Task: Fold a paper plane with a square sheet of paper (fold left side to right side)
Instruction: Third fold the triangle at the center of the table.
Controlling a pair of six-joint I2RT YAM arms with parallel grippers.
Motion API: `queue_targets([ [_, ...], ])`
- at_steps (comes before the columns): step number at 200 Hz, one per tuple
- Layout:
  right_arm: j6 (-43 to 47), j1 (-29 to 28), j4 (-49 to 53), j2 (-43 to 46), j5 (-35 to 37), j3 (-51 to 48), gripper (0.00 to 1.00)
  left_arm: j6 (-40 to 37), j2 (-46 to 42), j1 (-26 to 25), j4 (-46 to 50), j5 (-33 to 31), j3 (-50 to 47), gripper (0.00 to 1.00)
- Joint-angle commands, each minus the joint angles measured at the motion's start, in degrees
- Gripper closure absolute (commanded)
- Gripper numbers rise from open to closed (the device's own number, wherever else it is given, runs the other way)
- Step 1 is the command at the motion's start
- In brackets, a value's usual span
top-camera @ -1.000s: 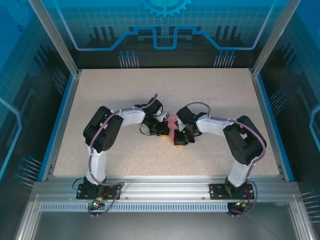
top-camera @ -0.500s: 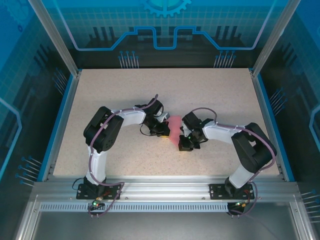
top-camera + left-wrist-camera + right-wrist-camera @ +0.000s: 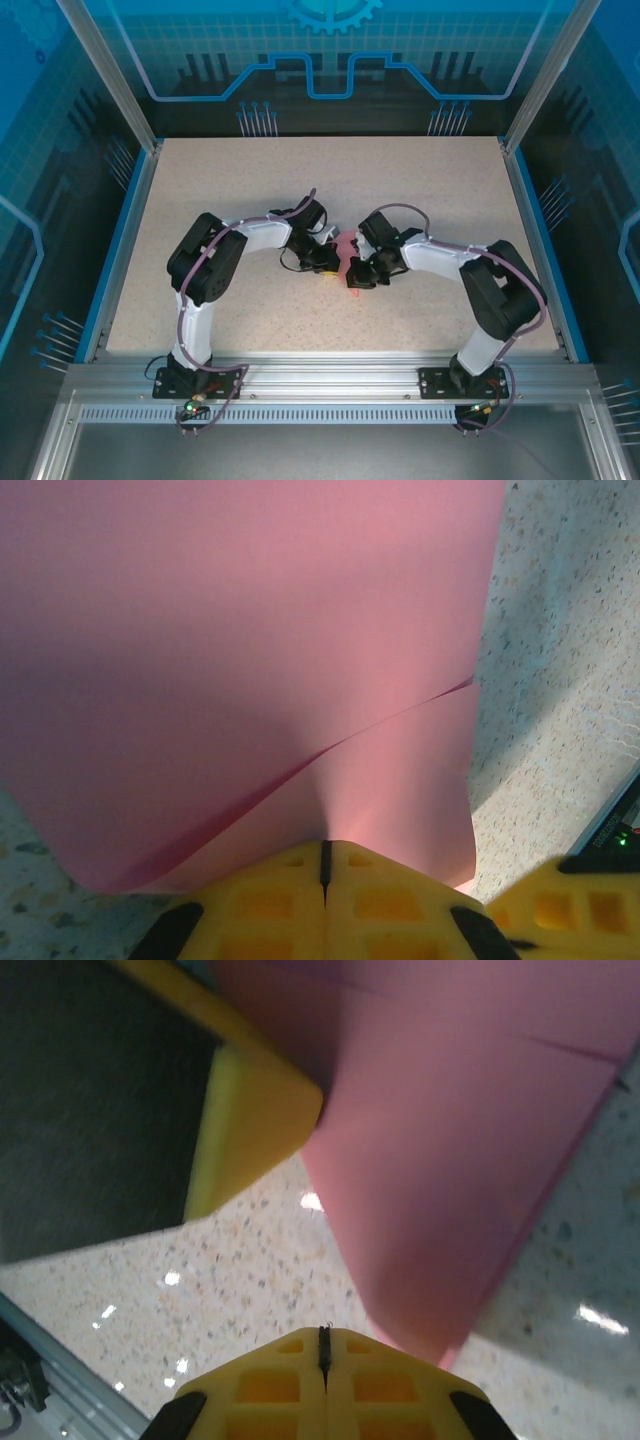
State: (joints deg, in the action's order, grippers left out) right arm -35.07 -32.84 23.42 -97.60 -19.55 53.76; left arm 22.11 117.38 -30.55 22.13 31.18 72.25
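The square sheet of paper (image 3: pixel 347 250) is pink-red and sits mid-table between both grippers, doubled over with its upper layer bowed up. In the left wrist view the paper (image 3: pixel 250 630) has two layers that meet at my left gripper (image 3: pixel 325 852), whose yellow jaws are shut on the paper's near edge. From above, that left gripper (image 3: pixel 328 265) is at the paper's left side. My right gripper (image 3: pixel 357 280) is at the paper's lower right. Its jaws (image 3: pixel 323 1338) are shut with nothing between them, tip just left of the paper's (image 3: pixel 450 1110) rounded lower edge. No paper plane shape is visible.
The speckled beige table (image 3: pixel 450 200) has a blue rim (image 3: pixel 125 240) on its sides and an aluminium rail (image 3: pixel 330 375) at the front. A yellow finger (image 3: pixel 250 1110) of the left gripper is close in the right wrist view.
The right gripper drew back down and right from the paper half a second ago, then returned to its lower right edge. The paper looks narrower now. The left gripper stayed put.
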Motion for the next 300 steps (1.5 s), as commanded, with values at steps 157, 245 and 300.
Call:
queue_targets([
  [157,1.2,2.1,5.8,-7.0,4.2,1.4,1.0,-2.7,-6.7,-1.6,-6.2,4.0,-7.2,0.9],
  [245,1.4,2.0,5.8,-7.0,4.1,1.4,1.0,-3.3,-3.2,-3.5,-5.0,3.5,-3.6,0.91],
  [300,1.5,2.0,6.2,-7.1,4.2,1.5,1.0,-4.5,-1.7,-3.6,-3.6,0.9,-2.7,0.92],
])
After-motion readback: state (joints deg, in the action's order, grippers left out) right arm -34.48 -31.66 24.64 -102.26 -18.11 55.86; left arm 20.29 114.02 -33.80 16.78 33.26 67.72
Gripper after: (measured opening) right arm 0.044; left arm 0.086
